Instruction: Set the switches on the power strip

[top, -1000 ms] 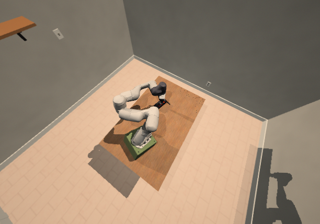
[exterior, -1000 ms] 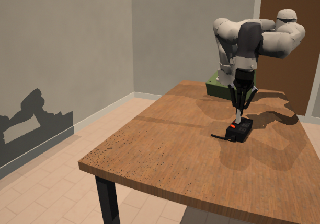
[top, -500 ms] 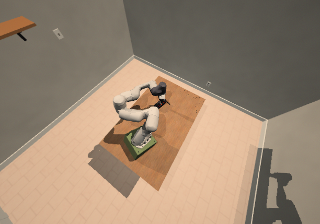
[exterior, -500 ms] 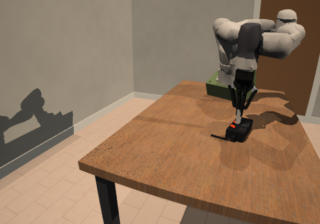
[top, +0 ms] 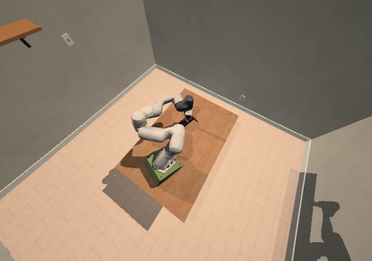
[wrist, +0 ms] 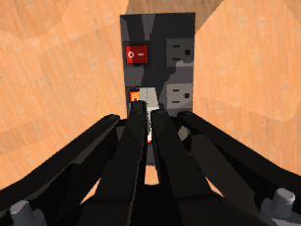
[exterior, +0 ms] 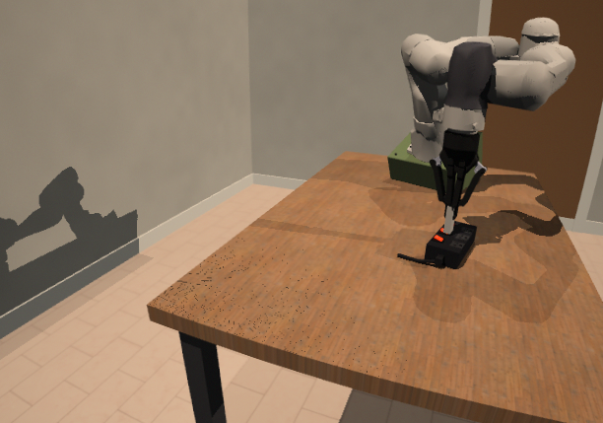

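A black power strip (exterior: pixel 450 249) lies flat on the wooden table, right way up, with its cable (exterior: pixel 411 258) leaving the end that faces the table's front; it also shows in the overhead view (top: pixel 186 121). My gripper (exterior: pixel 449 230) is shut and empty, pointing straight down with its fingertips on the strip's row of switches. In the wrist view the fingertips (wrist: pixel 146 109) rest at the middle red switch (wrist: pixel 134 95) and partly cover it. Another red switch (wrist: pixel 137 55) lies clear beyond them beside a socket (wrist: pixel 179 51). A third switch is hidden under my fingers.
The arm's green base (exterior: pixel 419 163) stands on the table behind the strip. The table's near edge (exterior: pixel 305 349) and left edge drop to the tiled floor. Walls stand behind and to the left.
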You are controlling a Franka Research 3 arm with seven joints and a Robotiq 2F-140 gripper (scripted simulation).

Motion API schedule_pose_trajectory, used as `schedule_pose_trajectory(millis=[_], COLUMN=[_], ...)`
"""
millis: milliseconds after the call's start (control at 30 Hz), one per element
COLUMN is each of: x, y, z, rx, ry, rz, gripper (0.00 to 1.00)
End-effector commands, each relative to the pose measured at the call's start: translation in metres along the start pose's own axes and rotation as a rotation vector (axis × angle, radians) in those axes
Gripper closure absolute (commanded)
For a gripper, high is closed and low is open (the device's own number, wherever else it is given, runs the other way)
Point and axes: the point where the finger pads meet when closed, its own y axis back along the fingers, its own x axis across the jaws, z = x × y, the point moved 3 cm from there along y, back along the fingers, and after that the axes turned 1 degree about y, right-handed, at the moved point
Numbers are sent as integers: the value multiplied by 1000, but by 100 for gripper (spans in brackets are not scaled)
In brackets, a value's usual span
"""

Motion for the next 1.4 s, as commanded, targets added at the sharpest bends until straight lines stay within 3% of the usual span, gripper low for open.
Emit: schedule_pose_trajectory(millis=[0, 467, 1133, 1167, 1367], x=[-1, -1, -1, -1, -1], y=[5, 35, 36, 36, 39], z=[0, 0, 0, 0, 0], rx=[-1, -1, -1, -1, -1], ry=[5, 5, 5, 5, 5], rz=[-3, -3, -3, -3, -3], gripper=[100, 100, 100, 0, 0])
